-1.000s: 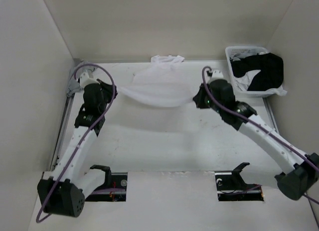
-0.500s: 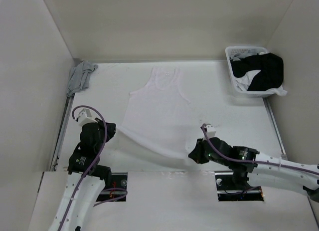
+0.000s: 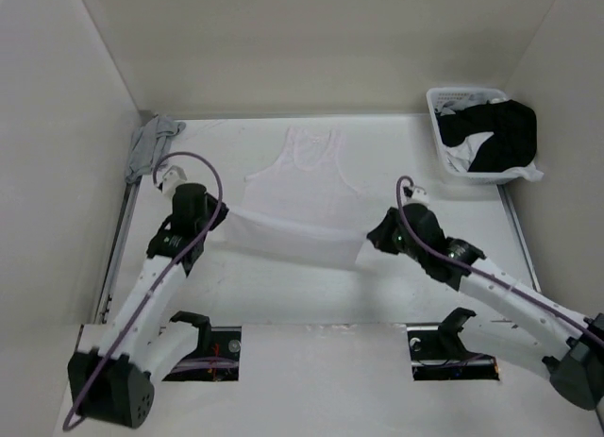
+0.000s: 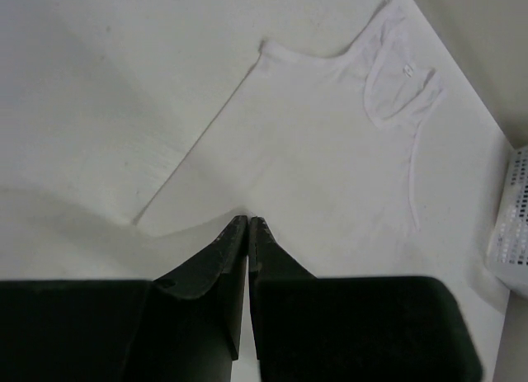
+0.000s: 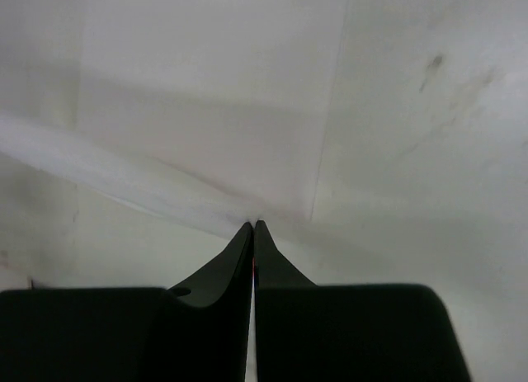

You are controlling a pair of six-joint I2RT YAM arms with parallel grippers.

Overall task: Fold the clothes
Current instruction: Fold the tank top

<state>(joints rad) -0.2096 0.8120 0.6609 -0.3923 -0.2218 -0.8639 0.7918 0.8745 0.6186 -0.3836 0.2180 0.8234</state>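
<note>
Low in the middle of the frame, 2 closed claws, the left gripper (image 3: 222,213) and right gripper (image 3: 367,246), each pinch a bottom corner of the white tank top (image 3: 307,177), holding its hem raised and taut, seemingly ready to fold toward the straps lying flat at upper centre.

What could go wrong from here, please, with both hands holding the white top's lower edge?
The thin top is pinched only at the tips of the left hand and right hand, so a corner may slip free. The raised edge runs slanted between them, so the fold may land crooked.
</note>
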